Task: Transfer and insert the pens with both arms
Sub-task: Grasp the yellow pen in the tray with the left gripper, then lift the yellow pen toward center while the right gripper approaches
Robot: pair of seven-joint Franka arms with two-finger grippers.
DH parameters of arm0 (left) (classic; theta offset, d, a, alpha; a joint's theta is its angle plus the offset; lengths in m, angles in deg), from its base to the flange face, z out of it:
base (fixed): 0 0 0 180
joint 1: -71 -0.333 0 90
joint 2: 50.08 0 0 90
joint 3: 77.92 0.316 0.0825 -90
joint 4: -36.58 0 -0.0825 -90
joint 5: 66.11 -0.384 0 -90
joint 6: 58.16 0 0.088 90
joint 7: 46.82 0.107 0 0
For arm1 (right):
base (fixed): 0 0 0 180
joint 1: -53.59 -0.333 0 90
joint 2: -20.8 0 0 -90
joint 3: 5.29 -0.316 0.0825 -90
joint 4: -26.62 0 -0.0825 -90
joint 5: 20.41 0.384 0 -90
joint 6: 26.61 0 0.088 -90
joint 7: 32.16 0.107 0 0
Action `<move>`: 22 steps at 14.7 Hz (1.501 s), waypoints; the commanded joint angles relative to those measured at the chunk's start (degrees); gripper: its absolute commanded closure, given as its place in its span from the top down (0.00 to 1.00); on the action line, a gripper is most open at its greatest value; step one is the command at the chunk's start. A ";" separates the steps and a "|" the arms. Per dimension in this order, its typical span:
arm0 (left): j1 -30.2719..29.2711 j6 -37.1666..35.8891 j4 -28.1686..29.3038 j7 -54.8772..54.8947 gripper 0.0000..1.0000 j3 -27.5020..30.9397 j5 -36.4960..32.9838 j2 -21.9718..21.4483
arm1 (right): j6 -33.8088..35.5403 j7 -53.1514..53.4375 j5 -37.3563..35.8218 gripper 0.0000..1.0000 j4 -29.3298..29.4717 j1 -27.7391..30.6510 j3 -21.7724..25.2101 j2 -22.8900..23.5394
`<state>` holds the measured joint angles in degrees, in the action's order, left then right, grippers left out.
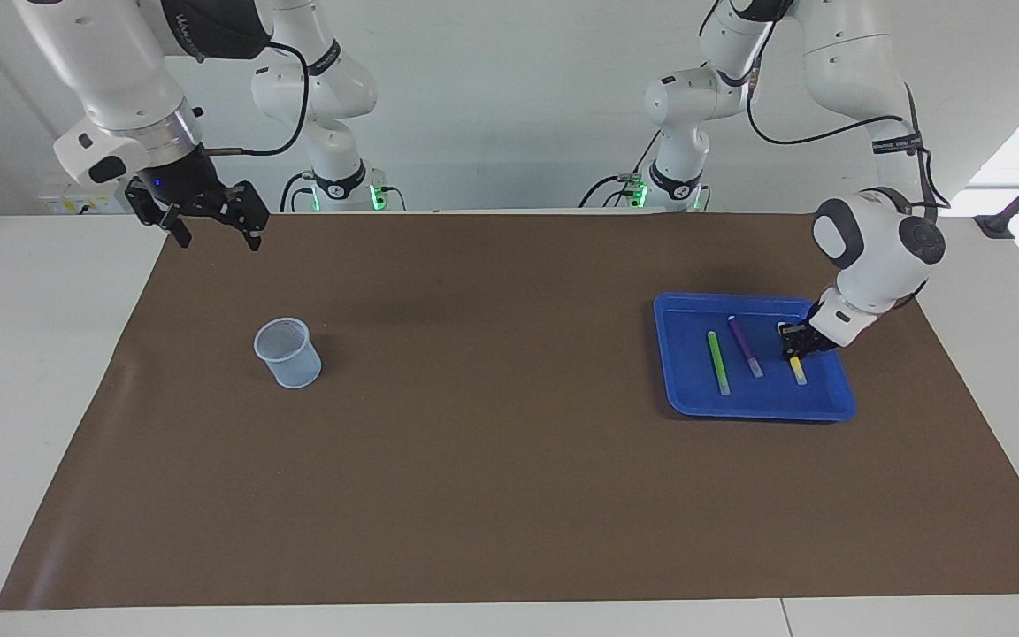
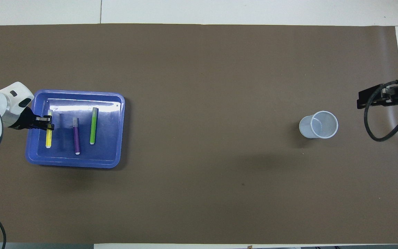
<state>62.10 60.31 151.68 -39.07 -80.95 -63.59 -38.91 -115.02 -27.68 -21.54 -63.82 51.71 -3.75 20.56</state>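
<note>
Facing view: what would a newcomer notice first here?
Most likely the blue plastic tray at the left arm's end of the brown mat, where the left gripper is shut on the slim yellow marker pen. Then the pale mesh cup standing alone toward the right arm's end, the open right gripper waiting above the mat's edge.

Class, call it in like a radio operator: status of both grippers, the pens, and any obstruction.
Left gripper shut on yellow pen in blue tray. Right gripper open, waiting, raised near the cup. Purple pen, green pen lying in tray. Nothing blocking.
</note>
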 commanded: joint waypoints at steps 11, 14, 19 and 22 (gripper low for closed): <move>10.39 -27.15 -17.37 -63.60 0.00 -6.72 27.07 -8.43 | -0.18 -0.43 0.17 1.00 -0.35 0.74 -0.39 -0.20; 13.63 -26.19 -15.26 -75.56 0.00 -7.34 35.78 -10.63 | 1.31 -0.43 0.17 1.00 -0.44 0.65 -0.39 -0.20; 21.19 -13.46 -5.09 -89.56 0.00 -7.34 44.40 -16.25 | 2.72 -0.26 1.56 1.00 -0.44 -0.22 -0.57 -0.55; 24.27 -7.04 -0.32 -95.88 0.00 -7.34 48.36 -19.24 | 2.37 0.09 10.17 1.00 -0.44 -0.40 -0.57 -0.46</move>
<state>84.47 48.89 145.66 -130.75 -89.09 -17.85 -53.41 -112.76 -27.68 -15.20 -63.88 51.24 -4.21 20.56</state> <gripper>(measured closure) 0.833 0.000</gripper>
